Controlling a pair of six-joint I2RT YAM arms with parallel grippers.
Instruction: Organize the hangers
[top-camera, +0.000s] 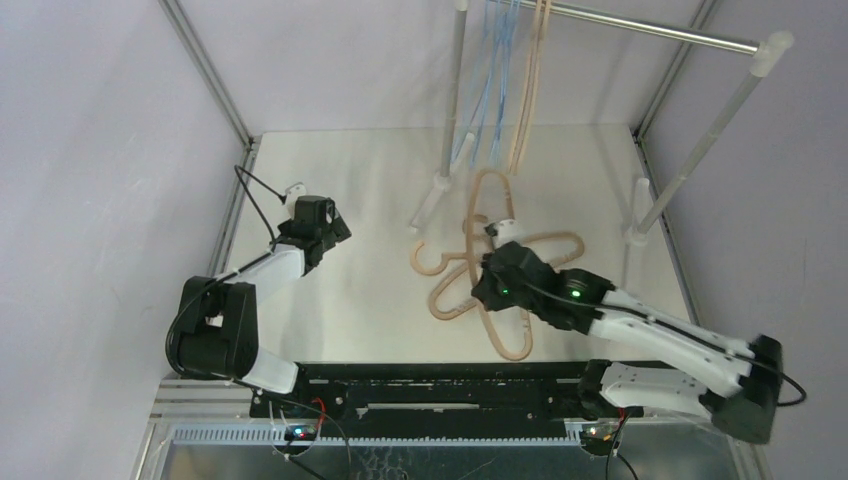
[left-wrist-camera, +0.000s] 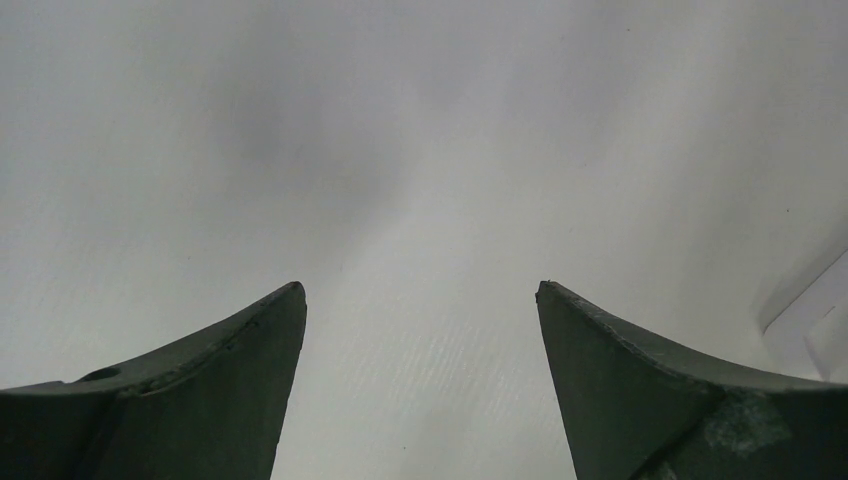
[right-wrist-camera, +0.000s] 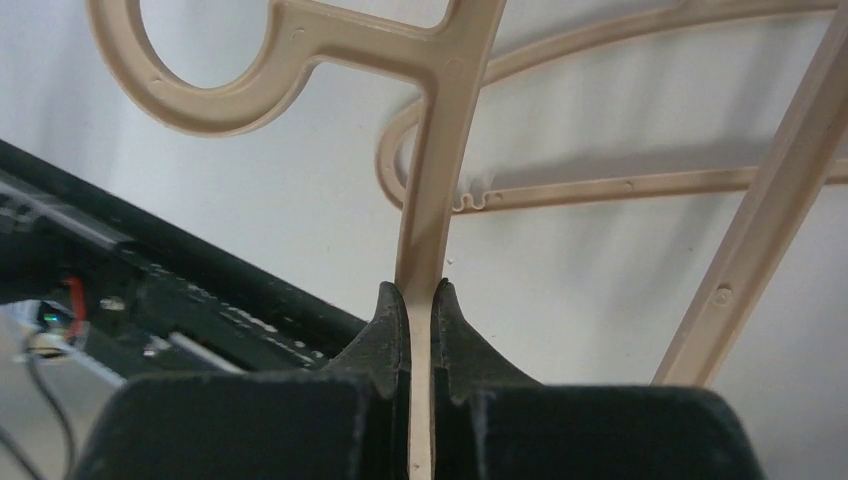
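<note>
One tan hanger lies on the white table right of centre. My right gripper (top-camera: 492, 288) sits over that hanger. In the right wrist view it (right-wrist-camera: 420, 298) is shut on the thin bar of another tan hanger (right-wrist-camera: 440, 170), whose hook (right-wrist-camera: 200, 95) curls up to the left. The one on the table lies beyond it. Light-blue hangers (top-camera: 495, 80) and one tan hanger (top-camera: 532, 90) hang from the rail at the back. My left gripper (top-camera: 325, 225) (left-wrist-camera: 420, 290) is open over bare table at the left, holding nothing.
A silver rail (top-camera: 650, 30) on white posts (top-camera: 455, 90) (top-camera: 705, 135) stands at the back, its feet (top-camera: 430, 205) (top-camera: 636, 225) on the table. A black frame (top-camera: 440, 380) runs along the near edge. Grey walls close in on both sides.
</note>
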